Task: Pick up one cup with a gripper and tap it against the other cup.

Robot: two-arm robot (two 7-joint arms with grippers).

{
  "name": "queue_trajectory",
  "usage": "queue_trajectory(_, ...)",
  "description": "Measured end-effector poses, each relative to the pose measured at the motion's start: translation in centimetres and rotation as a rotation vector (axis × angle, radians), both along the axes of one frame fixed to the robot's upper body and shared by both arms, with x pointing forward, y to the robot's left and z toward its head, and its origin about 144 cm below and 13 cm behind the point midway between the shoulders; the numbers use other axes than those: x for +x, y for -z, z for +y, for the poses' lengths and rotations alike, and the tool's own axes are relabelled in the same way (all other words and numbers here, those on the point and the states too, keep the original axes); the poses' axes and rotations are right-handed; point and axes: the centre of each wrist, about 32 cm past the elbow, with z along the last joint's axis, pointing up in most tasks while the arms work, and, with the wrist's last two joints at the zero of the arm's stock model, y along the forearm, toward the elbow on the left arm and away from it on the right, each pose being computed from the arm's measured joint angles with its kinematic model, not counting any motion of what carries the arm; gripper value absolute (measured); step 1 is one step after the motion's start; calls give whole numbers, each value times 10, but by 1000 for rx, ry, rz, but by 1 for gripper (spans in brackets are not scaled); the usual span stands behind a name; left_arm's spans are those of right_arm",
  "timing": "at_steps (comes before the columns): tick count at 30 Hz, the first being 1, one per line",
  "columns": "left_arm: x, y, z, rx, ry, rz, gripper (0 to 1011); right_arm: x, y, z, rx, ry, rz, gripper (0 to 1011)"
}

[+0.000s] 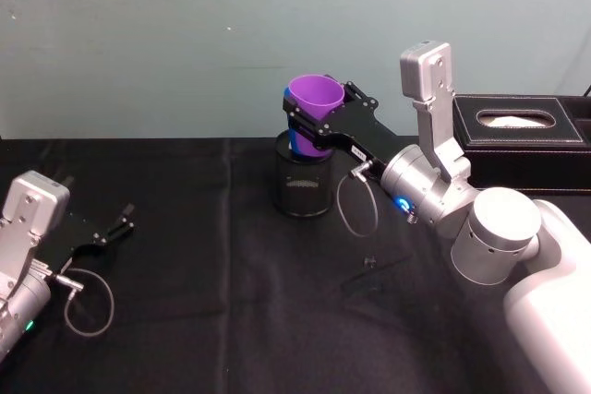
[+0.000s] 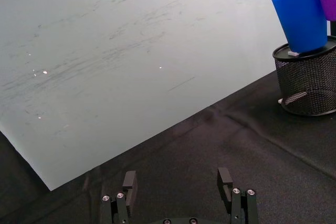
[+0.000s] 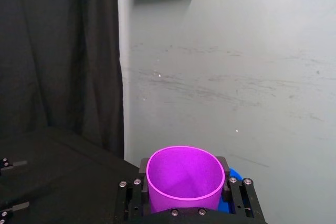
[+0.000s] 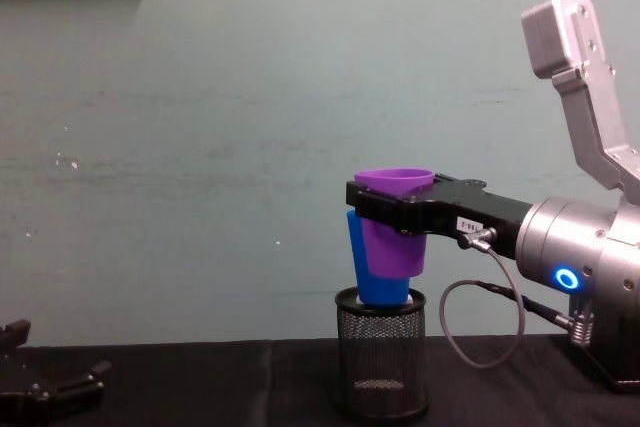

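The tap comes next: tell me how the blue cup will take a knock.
The blue cup stands narrow end down at the mouth of the mesh pen holder, so it probably tips easily. It looks like smooth plastic: likely light and stiff. The right gripper, shut on the purple cup, should tap gently; the left gripper rests open.

Two cups — purple cup (image 4: 395, 252), blue cup (image 4: 372, 287) — one mesh holder (image 4: 380, 357).

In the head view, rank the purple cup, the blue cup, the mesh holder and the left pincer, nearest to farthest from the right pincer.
1. Purple cup, held in the right pincer.
2. Blue cup, just beside it.
3. Mesh holder, underneath.
4. Left pincer, parked far left.
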Motion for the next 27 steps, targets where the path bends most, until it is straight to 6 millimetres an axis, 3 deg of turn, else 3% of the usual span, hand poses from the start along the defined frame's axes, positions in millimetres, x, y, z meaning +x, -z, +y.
queue_trajectory(27,0,0,0,0,0,0,1000,0,0,0,0,0,0,743)
